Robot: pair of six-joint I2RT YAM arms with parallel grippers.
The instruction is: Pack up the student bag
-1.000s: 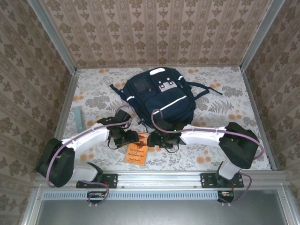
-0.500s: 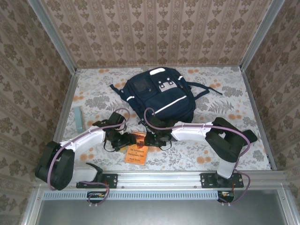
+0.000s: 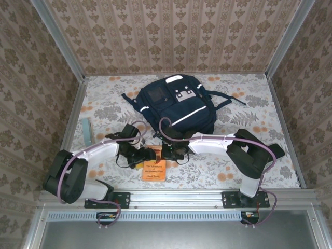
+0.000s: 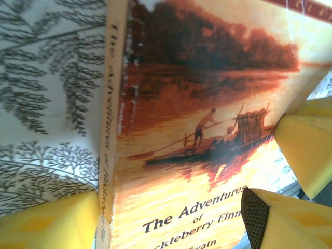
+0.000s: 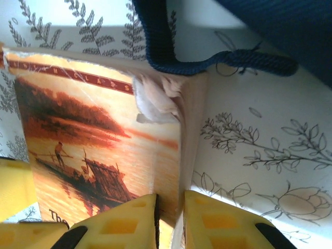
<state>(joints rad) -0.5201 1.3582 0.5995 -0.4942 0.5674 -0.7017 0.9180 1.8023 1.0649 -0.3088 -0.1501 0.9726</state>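
Fabric of the student bag (image 3: 176, 106) looked soft and floppy, likely to sag; a strap (image 5: 207, 62) seemed the surest hold. It lay on the worktop (image 3: 249, 104) just beyond both tools. The right tool (image 5: 170, 205) pinched the paperback (image 3: 154, 168) by its edge; the left tool (image 3: 146, 155) stood released astride it.

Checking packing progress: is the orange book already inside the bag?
No, the orange book lies outside the student bag, on its near side.

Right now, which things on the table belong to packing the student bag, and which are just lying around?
In the job: student bag; Huckleberry Finn paperback, pinched by the right gripper.
Lying about: pale teal flat item, far left, untouched.
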